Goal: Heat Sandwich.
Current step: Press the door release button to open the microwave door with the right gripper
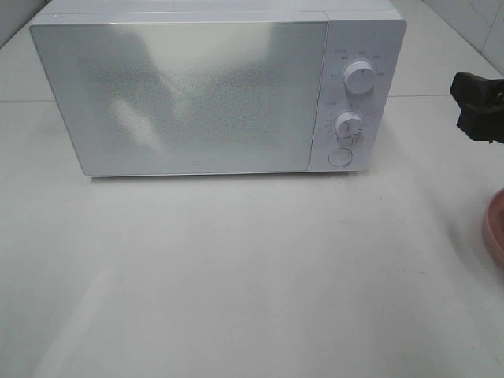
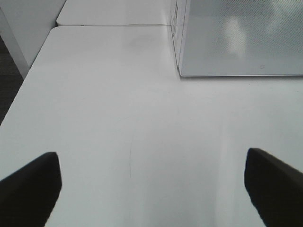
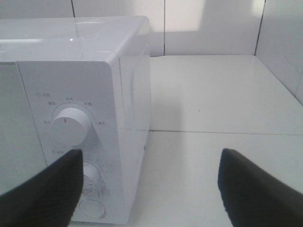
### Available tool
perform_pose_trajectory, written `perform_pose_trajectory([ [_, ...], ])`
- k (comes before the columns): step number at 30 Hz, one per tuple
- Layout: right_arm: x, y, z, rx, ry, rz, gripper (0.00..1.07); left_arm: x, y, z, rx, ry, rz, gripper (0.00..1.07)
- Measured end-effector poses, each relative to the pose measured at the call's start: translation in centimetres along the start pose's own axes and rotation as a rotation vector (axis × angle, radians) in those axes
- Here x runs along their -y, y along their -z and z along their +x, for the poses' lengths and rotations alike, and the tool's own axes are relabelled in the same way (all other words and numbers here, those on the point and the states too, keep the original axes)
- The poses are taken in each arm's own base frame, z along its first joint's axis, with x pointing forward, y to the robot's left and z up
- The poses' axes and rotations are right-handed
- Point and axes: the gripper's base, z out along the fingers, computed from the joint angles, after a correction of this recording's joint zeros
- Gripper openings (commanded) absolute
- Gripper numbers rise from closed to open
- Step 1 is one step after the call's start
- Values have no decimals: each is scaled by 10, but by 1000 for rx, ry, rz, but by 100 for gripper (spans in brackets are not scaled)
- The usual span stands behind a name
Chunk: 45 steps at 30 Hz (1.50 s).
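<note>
White enamel covers the microwave oven (image 1: 213, 94), which stands on the white table (image 1: 236, 276) with its door (image 1: 181, 98) shut. The control panel on its right carries two knobs and a round button (image 1: 339, 157) at the bottom.

Gripper state: my left gripper (image 2: 151, 153) hangs over bare table to the left of the oven, fingers spread wide, nothing between them. My right gripper (image 3: 149, 161) hovers beside the panel end of the oven, fingers well apart, also empty.

Sandwich location: not visible in any view, so I cannot give its position or its long axis. Only the rim of a pink plate (image 1: 496, 228) shows at the right margin of the high view, below my right gripper. I judge the sandwich most likely lies that way, out of frame.

Governing relation: the plate is on my right side, near the right gripper and well apart from the left. The right arm is therefore the nearer one for both the pickup and the round button.
</note>
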Motion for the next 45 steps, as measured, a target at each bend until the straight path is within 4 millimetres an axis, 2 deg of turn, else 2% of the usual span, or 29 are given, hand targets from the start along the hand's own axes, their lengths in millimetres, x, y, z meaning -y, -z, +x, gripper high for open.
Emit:
perform_pose_trajectory([
  [3, -7, -2, 16, 12, 7, 20, 76, 0, 0, 0, 0, 0, 0, 101],
  [4, -7, -2, 16, 12, 7, 20, 76, 0, 0, 0, 0, 0, 0, 101],
  [7, -20, -3, 32, -8, 18, 28, 76, 0, 0, 0, 0, 0, 0, 101],
  [15, -40, -5, 49, -17, 17, 59, 76, 0, 0, 0, 0, 0, 0, 101],
  [20, -54, -3, 73, -114, 17, 102, 76, 0, 0, 0, 0, 0, 0, 101],
  [25, -65, -2, 87, -173, 25, 125, 76, 0, 0, 0, 0, 0, 0, 101],
  [33, -74, -8, 90, -177, 30, 118, 76, 0, 0, 0, 0, 0, 0, 101],
  [45, -74, -8, 90, -177, 27, 121, 76, 0, 0, 0, 0, 0, 0, 101],
])
